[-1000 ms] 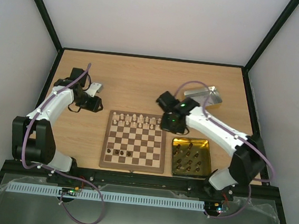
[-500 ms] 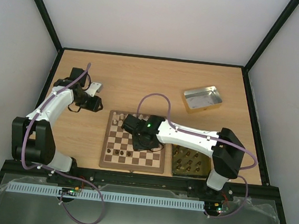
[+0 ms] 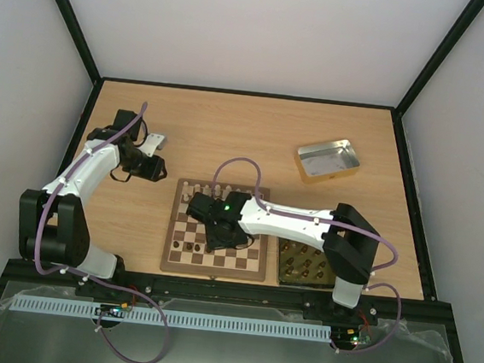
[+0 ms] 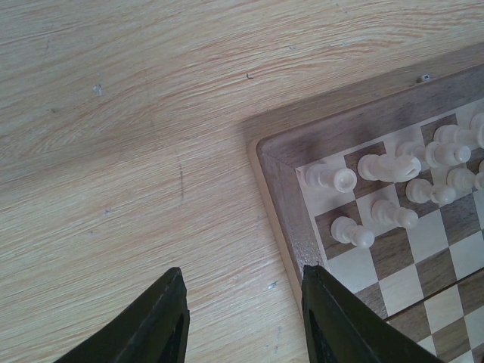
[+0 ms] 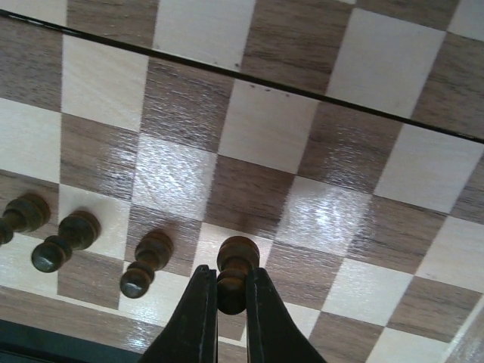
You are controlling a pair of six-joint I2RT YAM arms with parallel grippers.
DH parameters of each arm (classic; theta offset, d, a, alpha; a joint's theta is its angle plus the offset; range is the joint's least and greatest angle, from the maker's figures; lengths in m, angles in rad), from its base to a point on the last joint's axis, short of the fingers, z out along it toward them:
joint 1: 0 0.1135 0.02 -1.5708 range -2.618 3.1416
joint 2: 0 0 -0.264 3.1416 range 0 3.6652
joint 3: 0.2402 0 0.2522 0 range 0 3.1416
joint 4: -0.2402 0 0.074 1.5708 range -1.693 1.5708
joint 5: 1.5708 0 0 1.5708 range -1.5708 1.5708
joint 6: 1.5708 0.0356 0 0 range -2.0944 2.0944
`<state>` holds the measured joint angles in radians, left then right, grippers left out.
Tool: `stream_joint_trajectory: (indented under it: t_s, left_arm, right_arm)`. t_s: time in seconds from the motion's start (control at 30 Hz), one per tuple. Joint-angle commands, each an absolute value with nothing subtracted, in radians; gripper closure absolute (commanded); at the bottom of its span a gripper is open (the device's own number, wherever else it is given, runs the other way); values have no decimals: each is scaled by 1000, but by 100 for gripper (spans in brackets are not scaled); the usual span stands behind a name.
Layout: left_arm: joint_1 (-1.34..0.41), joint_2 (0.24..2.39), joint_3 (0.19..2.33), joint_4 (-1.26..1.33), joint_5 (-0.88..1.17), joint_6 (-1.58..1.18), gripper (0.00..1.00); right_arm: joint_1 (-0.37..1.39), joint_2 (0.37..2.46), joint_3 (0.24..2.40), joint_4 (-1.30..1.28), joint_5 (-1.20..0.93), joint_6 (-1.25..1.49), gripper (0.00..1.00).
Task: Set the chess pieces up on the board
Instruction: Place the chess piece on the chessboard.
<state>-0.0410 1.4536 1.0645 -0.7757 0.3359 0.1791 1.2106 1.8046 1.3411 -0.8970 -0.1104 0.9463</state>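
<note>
A: Right gripper (image 5: 228, 291)?
B: Pinching a dark pawn (image 5: 236, 261) at the board (image 5: 249, 128) near rows, other dark pawns (image 5: 144, 261) beside it
A: Left gripper (image 4: 246, 325)?
B: Spread, above the counter (image 4: 113, 151) beside the board's far corner, pale pieces (image 4: 378, 166) there

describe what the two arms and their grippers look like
The left arm and right arm: white links, black joints, a looping purple cable each. A green light glows on the right wrist. The left gripper and right gripper have black tapered fingers.
</note>
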Motion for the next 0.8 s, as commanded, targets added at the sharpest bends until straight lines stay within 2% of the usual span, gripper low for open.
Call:
stream_joint_trajectory:
  t_s: [0.0, 0.77]
  left_arm:
    - [-44, 1431, 1053, -779, 336, 176, 57]
    - [-44, 1432, 1049, -775, 340, 175, 57]
  right_arm:
    - [1225, 1827, 1385, -895, -113, 943, 98]
    - [1247, 1820, 1341, -906, -136, 986, 98]
